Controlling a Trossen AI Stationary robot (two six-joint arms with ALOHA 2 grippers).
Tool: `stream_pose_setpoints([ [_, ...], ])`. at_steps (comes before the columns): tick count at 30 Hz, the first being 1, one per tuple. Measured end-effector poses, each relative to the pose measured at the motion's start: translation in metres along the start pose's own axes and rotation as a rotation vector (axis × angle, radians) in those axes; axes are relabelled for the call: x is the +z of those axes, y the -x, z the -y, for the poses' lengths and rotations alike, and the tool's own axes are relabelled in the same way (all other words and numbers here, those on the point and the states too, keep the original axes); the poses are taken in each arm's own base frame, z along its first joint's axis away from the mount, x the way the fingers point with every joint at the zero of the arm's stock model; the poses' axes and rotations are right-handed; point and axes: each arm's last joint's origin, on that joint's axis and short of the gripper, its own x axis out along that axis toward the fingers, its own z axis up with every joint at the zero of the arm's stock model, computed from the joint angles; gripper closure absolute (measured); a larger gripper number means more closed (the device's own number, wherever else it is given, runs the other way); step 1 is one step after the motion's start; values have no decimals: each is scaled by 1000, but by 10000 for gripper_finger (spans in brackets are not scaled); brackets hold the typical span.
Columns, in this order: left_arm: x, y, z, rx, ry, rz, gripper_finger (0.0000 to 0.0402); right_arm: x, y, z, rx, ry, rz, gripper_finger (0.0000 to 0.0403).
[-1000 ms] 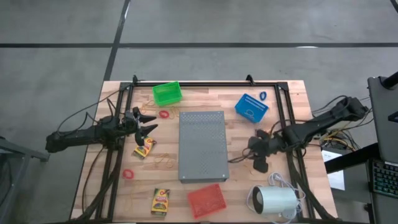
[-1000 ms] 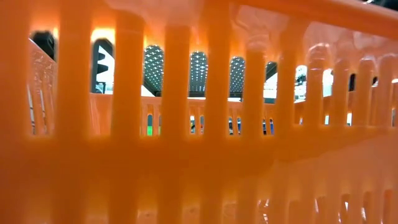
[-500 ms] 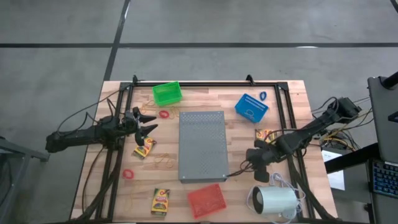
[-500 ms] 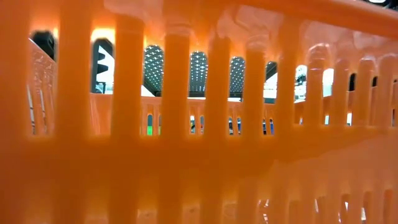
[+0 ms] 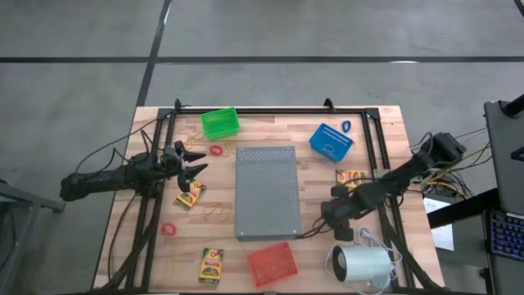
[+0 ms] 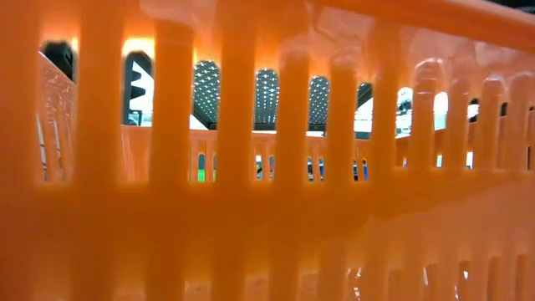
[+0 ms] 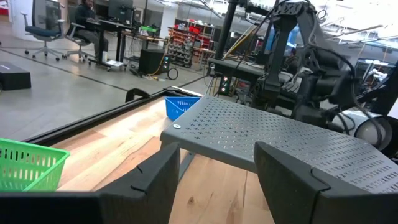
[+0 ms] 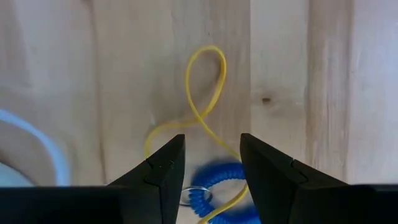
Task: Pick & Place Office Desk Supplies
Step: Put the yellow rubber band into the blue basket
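Observation:
Three yellow crayon boxes lie flat on the wooden table (image 5: 190, 195) (image 5: 211, 265) (image 5: 350, 176). Red rings (image 5: 216, 151) (image 5: 169, 229), a blue ring (image 5: 346, 126) and a tan rubber band (image 5: 221, 211) also lie there. My right gripper (image 5: 337, 223) (image 8: 211, 142) points down, open, right of the grey slab (image 5: 266, 192). Below its fingers lie a twisted yellow rubber band (image 8: 208, 93) and a blue coiled ring (image 8: 221, 186), untouched. My left gripper (image 5: 192, 164) (image 7: 217, 155) waits open and level at the table's left, facing the slab (image 7: 280, 137).
A green basket (image 5: 219, 123) stands at the far left, a blue one (image 5: 331, 141) at the far right, a red one (image 5: 272, 262) at the near edge. A white cylinder (image 5: 360, 264) with a cord lies near my right gripper. The basket wall (image 6: 267, 167) fills the low view.
My right gripper has sunk toward the table and gone toward the near edge, tipping more steeply downward. The crayon box at the right, which the arm covered before, now shows. The gripper stays open.

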Motion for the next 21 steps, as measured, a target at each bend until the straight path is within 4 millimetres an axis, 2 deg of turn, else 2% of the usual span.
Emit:
stream_pose_setpoints([
  [8, 0, 0, 0, 0, 0, 0, 190, 1, -14, -1, -38, 9, -52, 256],
  [21, 0, 0, 0, 0, 0, 0, 190, 1, -11, 1, -65, 56, -19, 278],
])
